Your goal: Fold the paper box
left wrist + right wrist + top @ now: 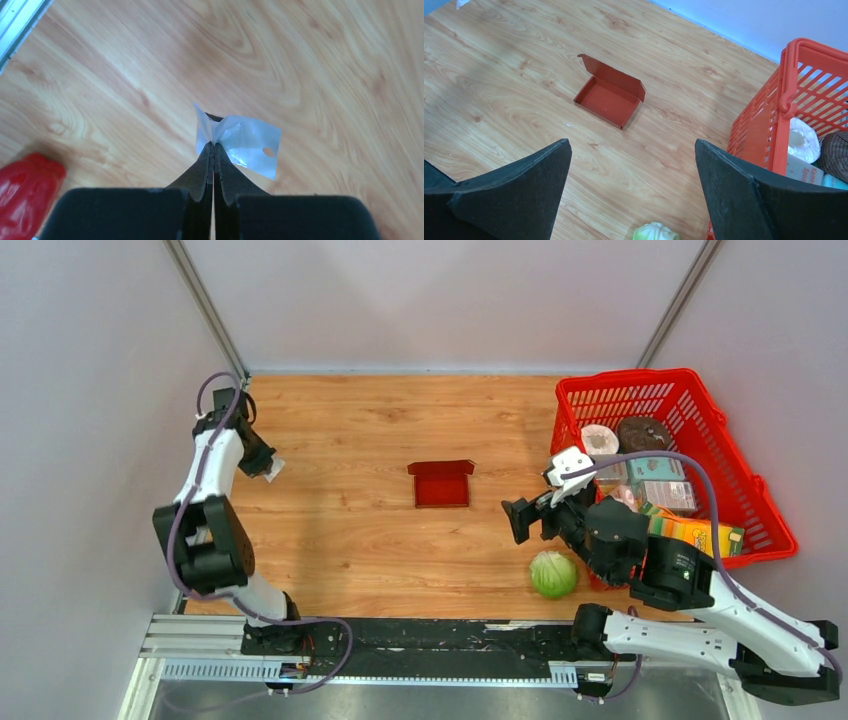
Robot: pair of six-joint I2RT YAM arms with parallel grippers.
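- Overhead: paper box (pixel 441 485) sits mid-desk with its tray formed and lid flap up. Both arms are well apart from it.
- Left wrist: left gripper (pixel 214 146), by the left edge, is pinched on a clear plastic scrap (pixel 245 142), probably clearing it away.
- Right wrist: right gripper (pixel 631 145) has its jaws wide and faces the box, likely to close the lid.

top cam overhead, wrist cams low, oblique; top, rt share paper box (pixel 442 485)

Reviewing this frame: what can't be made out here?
Red object, left wrist view: cut off by the corner and the pincer housing; identity unclear.
Pale scrap in the left pincer: material unclear.
Basket contents, top view: partly hidden by the right arm; labels too small.
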